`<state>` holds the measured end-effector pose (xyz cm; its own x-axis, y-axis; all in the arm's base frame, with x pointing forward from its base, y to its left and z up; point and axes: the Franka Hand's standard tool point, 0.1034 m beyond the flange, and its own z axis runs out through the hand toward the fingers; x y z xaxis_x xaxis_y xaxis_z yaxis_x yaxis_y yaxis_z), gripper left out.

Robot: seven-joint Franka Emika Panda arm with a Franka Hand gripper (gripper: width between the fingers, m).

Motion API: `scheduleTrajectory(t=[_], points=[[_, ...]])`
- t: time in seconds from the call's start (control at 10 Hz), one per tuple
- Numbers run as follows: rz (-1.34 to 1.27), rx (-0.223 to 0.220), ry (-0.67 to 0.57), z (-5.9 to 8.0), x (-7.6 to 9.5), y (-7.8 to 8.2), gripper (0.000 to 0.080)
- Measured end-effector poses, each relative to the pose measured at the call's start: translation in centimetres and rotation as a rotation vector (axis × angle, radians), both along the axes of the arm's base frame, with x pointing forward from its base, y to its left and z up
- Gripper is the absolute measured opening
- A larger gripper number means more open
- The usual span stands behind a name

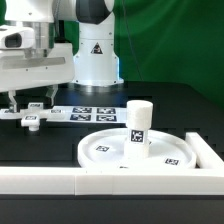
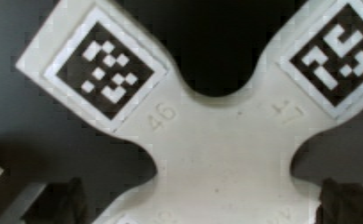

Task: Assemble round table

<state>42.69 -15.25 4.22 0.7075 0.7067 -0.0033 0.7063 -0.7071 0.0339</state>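
The white cross-shaped foot piece [image 1: 31,119] lies flat on the black table at the exterior view's left. My gripper [image 1: 30,103] hangs low right over it, open, one finger on each side. In the wrist view the foot piece [image 2: 213,130] fills the picture, with two tagged arms spreading away. The dark fingers [image 2: 36,200] flank its narrow waist, with a small gap on both sides. The large round disc [image 1: 110,148] lies at front centre. The short cylindrical leg [image 1: 138,125] stands upright on it.
The marker board [image 1: 85,113] lies between the foot piece and the disc. A long white border rail [image 1: 100,183] runs along the front and up the exterior view's right. The robot base [image 1: 95,55] stands behind.
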Motion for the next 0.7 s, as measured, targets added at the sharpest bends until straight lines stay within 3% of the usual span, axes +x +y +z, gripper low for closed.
scheduleTrajectory(t=[0.7], points=[[-0.003,0.005,0.029,-1.5,-0.8,-0.1,0.0649]])
